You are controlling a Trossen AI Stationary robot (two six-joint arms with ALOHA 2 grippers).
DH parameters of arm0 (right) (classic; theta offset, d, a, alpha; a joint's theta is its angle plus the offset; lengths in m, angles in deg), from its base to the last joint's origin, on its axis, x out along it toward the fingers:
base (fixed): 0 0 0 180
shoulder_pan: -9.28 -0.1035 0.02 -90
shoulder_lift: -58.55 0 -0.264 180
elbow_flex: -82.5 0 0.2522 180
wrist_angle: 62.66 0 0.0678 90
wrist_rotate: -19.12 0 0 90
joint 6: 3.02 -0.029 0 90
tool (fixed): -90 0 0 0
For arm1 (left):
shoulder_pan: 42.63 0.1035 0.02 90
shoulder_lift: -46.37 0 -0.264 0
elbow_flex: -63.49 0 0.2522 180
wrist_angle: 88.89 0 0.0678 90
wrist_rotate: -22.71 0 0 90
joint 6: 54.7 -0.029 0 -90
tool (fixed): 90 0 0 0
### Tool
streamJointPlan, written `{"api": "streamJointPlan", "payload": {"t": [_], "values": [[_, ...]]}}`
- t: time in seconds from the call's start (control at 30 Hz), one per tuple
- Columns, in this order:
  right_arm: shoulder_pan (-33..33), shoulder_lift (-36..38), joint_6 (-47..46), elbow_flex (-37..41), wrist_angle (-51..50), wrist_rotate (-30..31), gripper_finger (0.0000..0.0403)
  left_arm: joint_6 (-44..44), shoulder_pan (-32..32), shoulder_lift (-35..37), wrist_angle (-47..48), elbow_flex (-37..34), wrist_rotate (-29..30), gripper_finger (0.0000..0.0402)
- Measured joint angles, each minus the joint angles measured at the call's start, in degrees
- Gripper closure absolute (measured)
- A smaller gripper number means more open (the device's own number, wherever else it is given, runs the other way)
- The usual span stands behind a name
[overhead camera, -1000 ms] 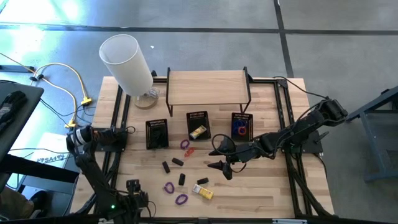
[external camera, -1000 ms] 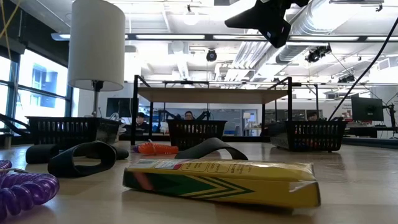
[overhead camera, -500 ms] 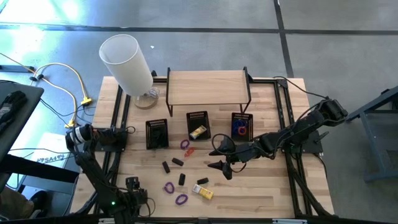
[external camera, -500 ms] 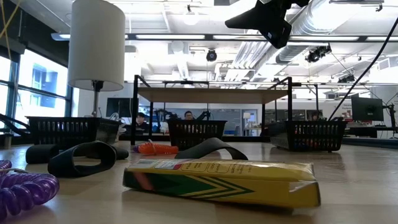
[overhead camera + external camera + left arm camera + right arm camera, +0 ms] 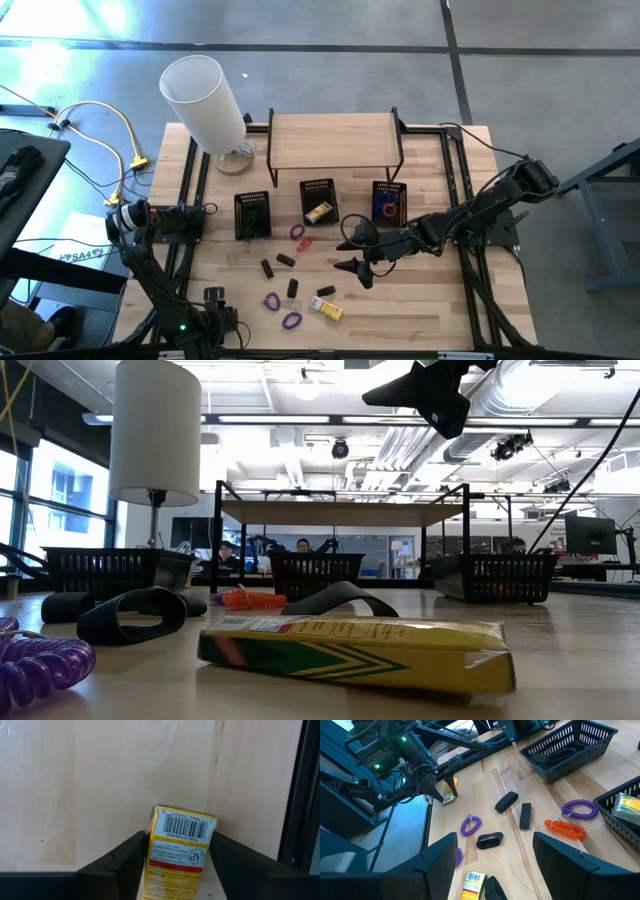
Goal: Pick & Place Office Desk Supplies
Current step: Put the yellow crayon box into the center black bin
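My left claw (image 5: 215, 300) has just come in from wide open, and now both fingers press the sides of the small yellow box (image 5: 179, 847), barcode end facing out. That's a grip. From here I can't quite tell whether the box has left the surface (image 5: 75, 780) yet. If the hold is good, 1 more supply is ready for the trip to the 3 black baskets (image 5: 252, 215) in front of the shelf.

My right claw (image 5: 352, 255) hasn't moved. It hangs spread and empty over the middle of the surface.

Now the room to move. I'm down at the near left corner, and the dark frame rail (image 5: 300, 795) runs just beside the box, so I'd lift straight up before swinging. Between me and the baskets lie the purple coils (image 5: 272, 301), the black clip pieces (image 5: 285, 261), the orange coil (image 5: 304, 242) and a second yellow box (image 5: 326, 309). I'd carry high over those. The left-hand side of the surface looks barer, and my right arm is well apart from that route.
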Motion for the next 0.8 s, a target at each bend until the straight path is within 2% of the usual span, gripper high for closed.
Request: {"api": "streamJointPlan", "payload": {"t": [0.23, 0.6, 0.8], "values": [[0.0, 0.0, 0.1, 0.0, 0.8, -0.1, 0.0154, -3.7, 0.4, 0.1, -0.1, -0.1, 0.3, 0.0246], [-0.3, 0.0, 0.3, 0.0, 0.8, -2.8, 0.0154, -10.2, 6.1, 5.2, 0.7, -0.4, -6.5, 0.0247], [-2.6, 0.0, 2.6, 0.0, 1.7, -5.0, 0.0154, -19.7, 12.8, 10.2, 0.9, -0.2, -6.8, 0.0247]]}}
